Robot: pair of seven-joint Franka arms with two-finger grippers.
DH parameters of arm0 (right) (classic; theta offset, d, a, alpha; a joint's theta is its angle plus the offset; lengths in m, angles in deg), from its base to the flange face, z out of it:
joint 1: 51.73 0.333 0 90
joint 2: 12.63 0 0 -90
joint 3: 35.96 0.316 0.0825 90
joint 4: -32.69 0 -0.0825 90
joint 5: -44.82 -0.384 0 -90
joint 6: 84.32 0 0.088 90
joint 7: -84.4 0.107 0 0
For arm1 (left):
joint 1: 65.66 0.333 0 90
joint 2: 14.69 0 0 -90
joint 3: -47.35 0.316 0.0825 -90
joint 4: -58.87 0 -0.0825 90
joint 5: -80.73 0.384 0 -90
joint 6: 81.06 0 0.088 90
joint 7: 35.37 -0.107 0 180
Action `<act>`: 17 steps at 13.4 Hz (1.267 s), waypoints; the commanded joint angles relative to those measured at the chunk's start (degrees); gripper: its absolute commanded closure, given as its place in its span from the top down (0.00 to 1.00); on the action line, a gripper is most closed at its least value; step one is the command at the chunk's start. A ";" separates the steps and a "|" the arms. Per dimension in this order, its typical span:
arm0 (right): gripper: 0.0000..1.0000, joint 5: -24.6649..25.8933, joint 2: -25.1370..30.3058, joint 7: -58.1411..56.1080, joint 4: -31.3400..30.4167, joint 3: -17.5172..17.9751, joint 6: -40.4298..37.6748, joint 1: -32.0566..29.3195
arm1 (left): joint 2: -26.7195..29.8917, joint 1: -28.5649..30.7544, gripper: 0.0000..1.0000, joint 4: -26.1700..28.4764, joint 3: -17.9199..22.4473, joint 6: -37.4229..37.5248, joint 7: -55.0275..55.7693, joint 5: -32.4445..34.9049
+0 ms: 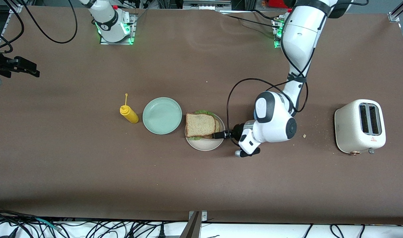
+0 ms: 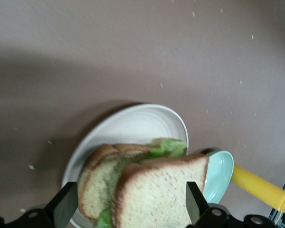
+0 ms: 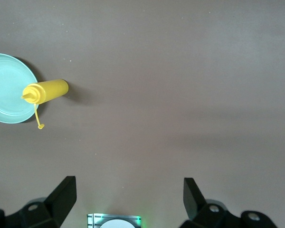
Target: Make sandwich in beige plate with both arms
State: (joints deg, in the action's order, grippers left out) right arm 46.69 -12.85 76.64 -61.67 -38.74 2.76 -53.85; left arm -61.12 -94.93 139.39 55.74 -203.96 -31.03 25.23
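The sandwich (image 1: 200, 125) lies on the beige plate (image 1: 204, 145): two tan bread slices, the top one shifted off the lower one, with green lettuce (image 1: 204, 112) showing at the edges. My left gripper (image 1: 218, 134) is low at the plate's rim on the left arm's side. In the left wrist view the left gripper (image 2: 130, 202) is open, its fingers (image 2: 66, 202) standing wide on either side of the sandwich (image 2: 156, 190) on the beige plate (image 2: 133, 123). My right gripper (image 3: 128, 192) is open and holds nothing, high over bare table by its own base.
A mint green plate (image 1: 162, 115) lies beside the beige plate toward the right arm's end, with a yellow squeeze bottle (image 1: 129, 114) next to it. A white toaster (image 1: 360, 126) stands toward the left arm's end. A few crumbs lie between the toaster and the left arm.
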 commanded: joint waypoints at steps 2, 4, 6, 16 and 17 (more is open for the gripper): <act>1.00 0.94 1.09 0.47 -0.48 0.76 -0.51 -0.69 | 1.77 0.35 1.00 -0.27 2.59 0.47 4.95 11.33; 1.00 0.94 1.09 0.56 -0.48 0.93 -0.60 -0.61 | 3.26 1.05 1.00 -0.27 3.39 2.12 7.42 17.41; 1.00 0.94 1.09 0.56 -0.48 1.81 -0.60 -0.61 | 4.93 3.07 1.00 -0.19 3.65 5.20 7.61 23.47; 1.00 1.03 1.27 0.47 1.45 3.48 5.03 -0.69 | 11.70 13.62 1.00 -0.10 3.56 21.11 5.15 45.62; 1.00 0.86 1.36 0.65 1.37 3.48 5.12 -0.69 | 12.49 13.97 1.00 0.25 3.56 21.99 4.36 47.48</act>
State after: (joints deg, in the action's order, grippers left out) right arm 47.23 -12.26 76.90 -60.81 -35.83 7.41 -53.89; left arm -51.36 -81.96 138.66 59.89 -184.50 -25.02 68.30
